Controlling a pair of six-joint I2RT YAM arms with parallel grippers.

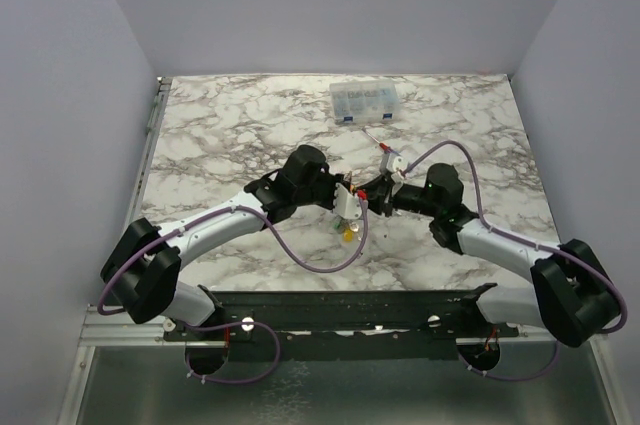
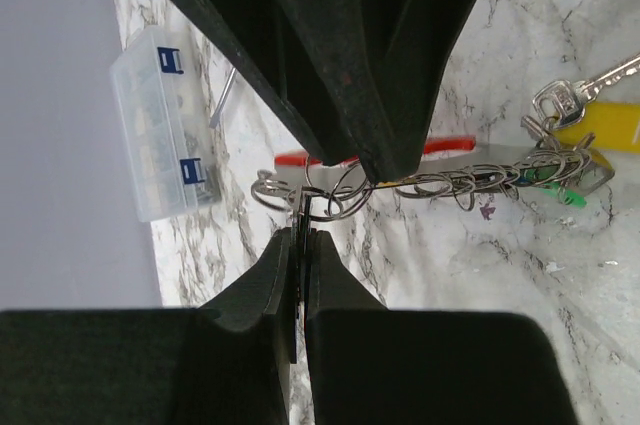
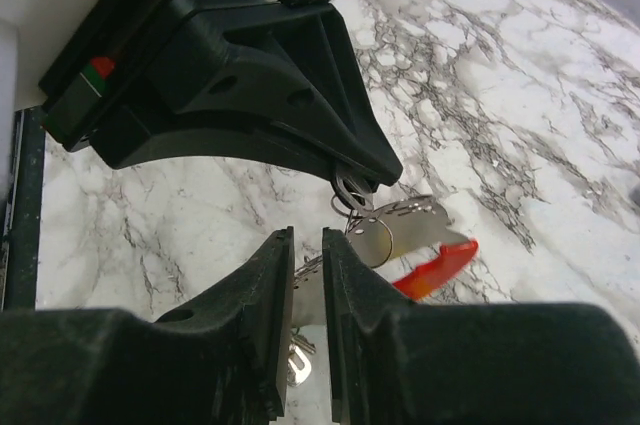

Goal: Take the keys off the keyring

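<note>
Top view: shows the left tool [image 1: 352, 203] and right tool [image 1: 375, 195] tip to tip over the middle of the bench [image 1: 250, 125]. Puts the keys [image 1: 348, 233] just at 6 o'clock of the tips, a yellow tag showing. Shows a clear parts box [image 1: 365, 102] well apart at 12 o'clock. Hides both sets of jaws and loses the keyring among the tips.

Left wrist view: shows the left tool [image 2: 302, 235] clamped tight on thin wire rings [image 2: 330, 200] at the 9 o'clock end of the bunch. Shows the right tool's tip reaching from 12 o'clock to the same rings. Lays the keyring [image 2: 450, 145] along the 9-to-3 line, red band partly behind the right tool. Bunches the keys [image 2: 575, 110] at the 3 o'clock end, one silvery blade pointing to 2 o'clock.

Right wrist view: alone shows the right tool [image 3: 307, 245] with jaws slightly apart, a narrow gap, no clear grip. Puts the keyring [image 3: 435, 267] at 3 o'clock of that gap, under the left tool's tip, red end aimed at 2 o'clock.
</note>
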